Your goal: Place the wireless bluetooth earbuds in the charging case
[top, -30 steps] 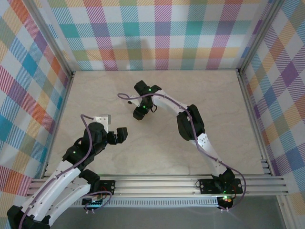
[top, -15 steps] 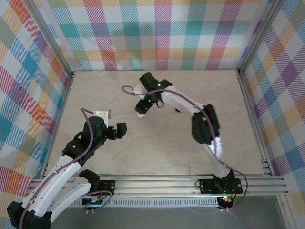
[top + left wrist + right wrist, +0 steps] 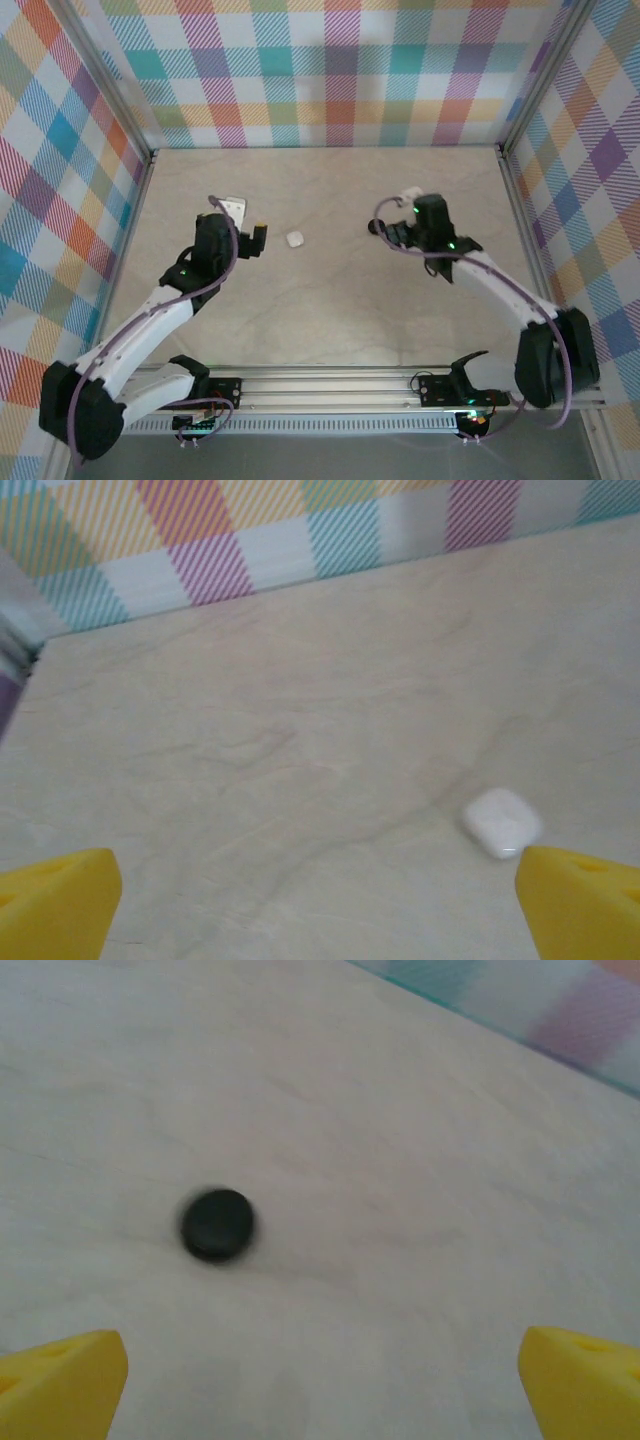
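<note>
A closed white charging case (image 3: 295,239) lies on the table, and in the left wrist view the case (image 3: 502,822) rests just ahead of the right fingertip. My left gripper (image 3: 256,240) (image 3: 320,908) is open and empty, just left of that case. A small round black case (image 3: 217,1224), also closed, lies on the table ahead of my right gripper (image 3: 385,232) (image 3: 322,1388), toward its left fingertip. That gripper is open and empty too. The earbuds are out of view.
The marble-look table (image 3: 330,310) is boxed in by checkered walls (image 3: 330,70) at the back and both sides, with an aluminium rail (image 3: 330,385) along the near edge.
My right gripper opened wide and swung from the table's middle to the right, uncovering the white case where it had been. My left arm reached forward toward that case.
</note>
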